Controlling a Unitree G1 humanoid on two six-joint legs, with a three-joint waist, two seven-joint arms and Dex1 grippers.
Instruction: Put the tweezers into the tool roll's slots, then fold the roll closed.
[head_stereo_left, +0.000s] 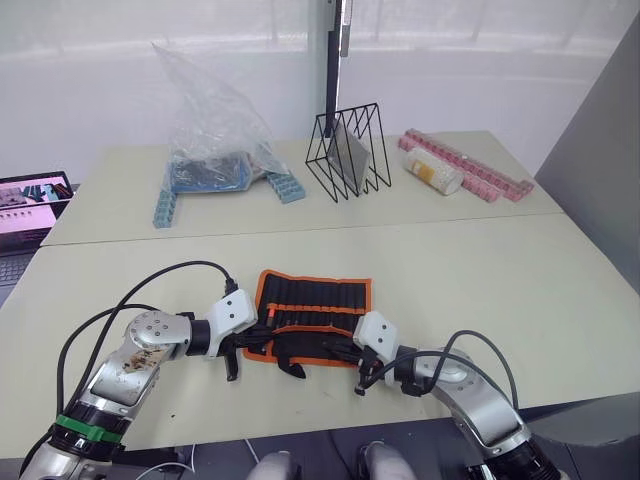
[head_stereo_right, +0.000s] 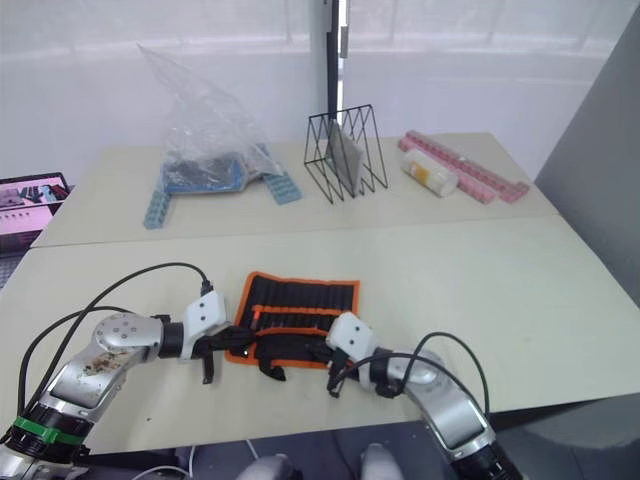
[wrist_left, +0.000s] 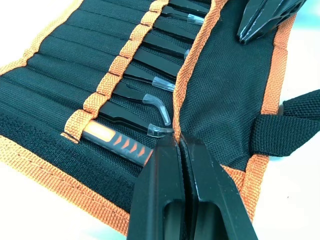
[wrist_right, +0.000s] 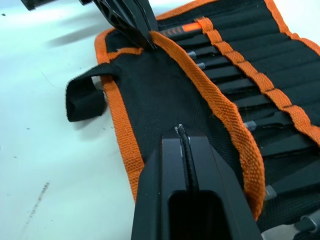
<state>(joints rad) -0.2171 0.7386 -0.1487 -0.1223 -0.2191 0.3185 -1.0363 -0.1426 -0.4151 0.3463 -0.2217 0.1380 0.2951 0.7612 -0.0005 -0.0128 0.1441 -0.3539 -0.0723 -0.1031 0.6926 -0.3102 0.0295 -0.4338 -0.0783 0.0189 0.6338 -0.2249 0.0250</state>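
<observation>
Tool roll (head_stereo_left: 315, 305) lies open on the near part of the worktop (head_stereo_left: 480, 270), between the two arms. Black fabric, orange piping round the edge, one orange stripe (wrist_left: 112, 75) running across the inner face. Near flap (wrist_right: 170, 90) is folded up over the lower part of the roll, and the black strap (wrist_right: 82, 97) sticks out from the flap's outer face, lying on the worktop.

Tweezers (wrist_left: 150, 85) are seated in the slots (wrist_left: 55, 75), side by side under the orange stripe, clear tip caps poking out towards the flap edge. One orange-and-black handled tool (wrist_left: 117, 142) sits in the end slot, nearest the left pincer.

Left pincer (wrist_left: 175, 142): fingers clenched together, pinching the flap's orange edge at the roll's left end. Right pincer (wrist_right: 181, 131): fingers closed tight, tips on the flap's black fabric near the right end; cannot tell if it has any fabric nipped.

Far part of the worktop: clear plastic bag (head_stereo_left: 215, 125), black wire rack (head_stereo_left: 347, 152), pink strips (head_stereo_left: 470, 165). Laptop (head_stereo_left: 25, 215) off the left edge.
</observation>
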